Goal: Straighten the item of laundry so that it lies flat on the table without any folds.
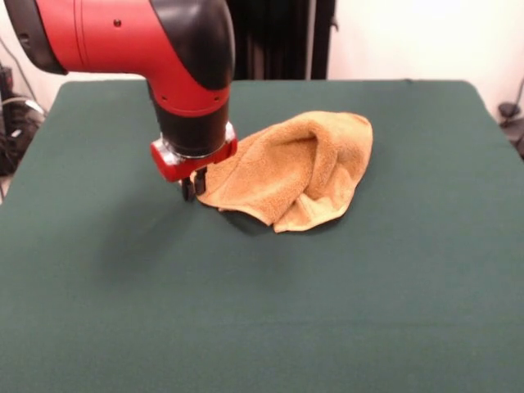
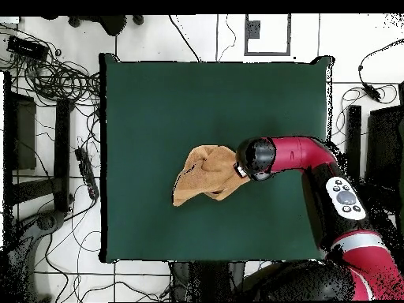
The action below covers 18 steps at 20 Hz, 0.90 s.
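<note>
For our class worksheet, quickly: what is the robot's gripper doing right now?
Gripper: down at the edge of the crumpled orange-tan towel; open or closed cannot be told, nor whether it grips the towel.

Even, soft indoor light (no glare), with faint shadow under the towel (image 1: pixel 291 168).

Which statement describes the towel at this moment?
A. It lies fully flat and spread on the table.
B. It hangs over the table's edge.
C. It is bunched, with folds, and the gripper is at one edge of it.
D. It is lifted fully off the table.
C: the towel sits crumpled near the middle of the table, with layers folded over each other, and the gripper is down at its edge.
</note>
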Tool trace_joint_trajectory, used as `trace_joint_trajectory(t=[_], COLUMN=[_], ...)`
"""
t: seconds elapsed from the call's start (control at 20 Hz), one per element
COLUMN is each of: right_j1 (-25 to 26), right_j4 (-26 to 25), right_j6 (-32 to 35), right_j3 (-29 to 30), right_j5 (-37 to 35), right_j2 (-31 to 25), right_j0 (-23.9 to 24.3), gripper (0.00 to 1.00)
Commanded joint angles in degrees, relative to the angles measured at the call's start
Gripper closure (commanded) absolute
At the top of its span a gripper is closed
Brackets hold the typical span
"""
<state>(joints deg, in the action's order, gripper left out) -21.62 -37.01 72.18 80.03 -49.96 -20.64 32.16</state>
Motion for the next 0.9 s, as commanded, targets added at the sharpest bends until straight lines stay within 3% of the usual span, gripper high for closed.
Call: trace_joint_trajectory(t=[0.05,0.45,0.6,0.9], right_j1=[13.7,13.5,12.1,7.5], right_j4=[-5.0,-4.8,-6.9,-8.5], right_j6=[1.5,2.0,7.0,3.4], right_j3=[-2.0,-3.1,-3.7,-1.6], right_j5=[10.4,7.6,8.7,6.5], right_j2=[0.0,0.9,4.2,7.6], right_j0=[-2.0,-3.2,-6.2,-6.6], gripper=[1.0,1.0,1.0,1.0])
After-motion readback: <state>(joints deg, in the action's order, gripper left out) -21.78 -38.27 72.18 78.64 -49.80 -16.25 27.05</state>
